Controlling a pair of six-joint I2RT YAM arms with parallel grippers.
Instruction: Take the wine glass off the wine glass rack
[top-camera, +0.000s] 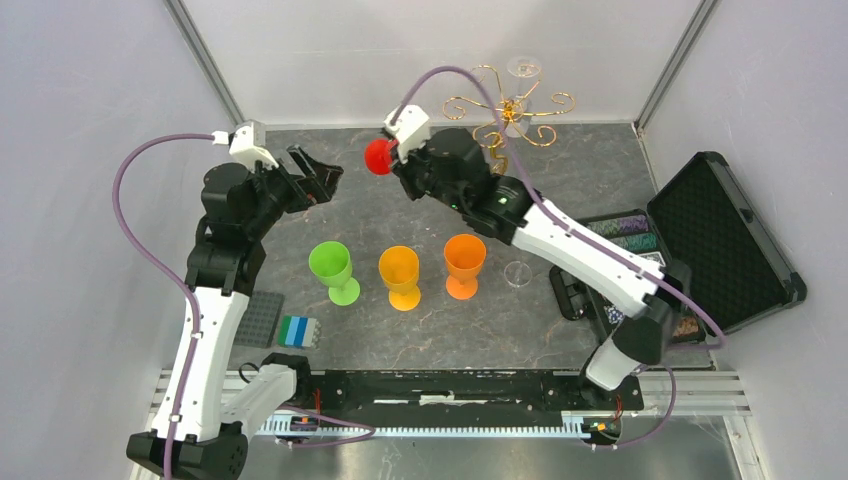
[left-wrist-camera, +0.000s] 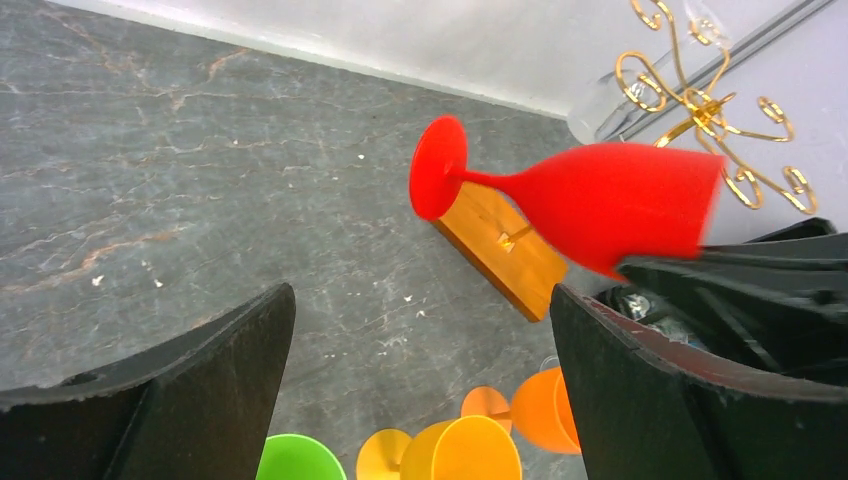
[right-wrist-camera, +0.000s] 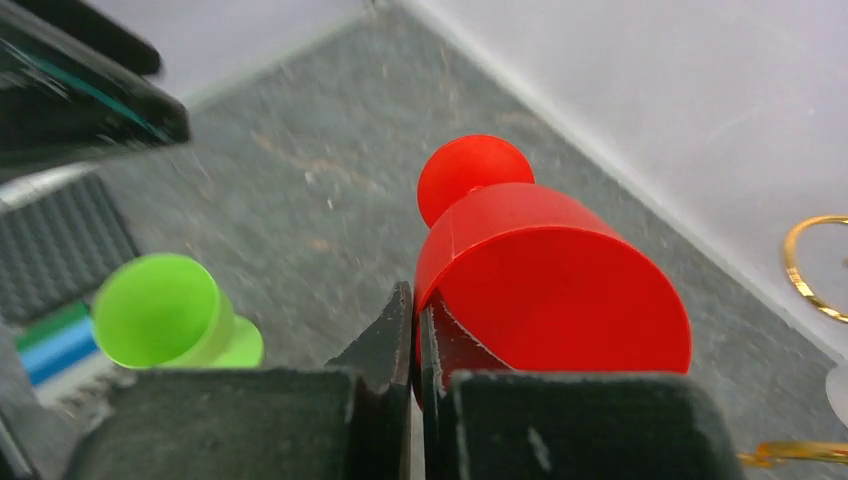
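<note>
My right gripper (top-camera: 400, 158) (right-wrist-camera: 413, 300) is shut on the rim of a red wine glass (top-camera: 378, 157) (left-wrist-camera: 600, 200) (right-wrist-camera: 540, 280). The glass lies sideways in the air, foot pointing left, in front of and left of the wine glass rack (top-camera: 515, 110) (left-wrist-camera: 700, 100). That rack is gold wire on an amber base (left-wrist-camera: 500, 250) at the back of the table. A clear glass (top-camera: 523, 68) hangs at its top. My left gripper (top-camera: 325, 180) (left-wrist-camera: 420, 300) is open and empty, just left of the red glass's foot.
Green (top-camera: 333, 268), yellow (top-camera: 400, 275) and orange (top-camera: 464, 262) goblets stand in a row mid-table, with a clear glass (top-camera: 517, 272) to their right. An open black case (top-camera: 720, 240) lies at the right. A grey plate (top-camera: 255, 320) and blue-green blocks (top-camera: 297, 331) sit front left.
</note>
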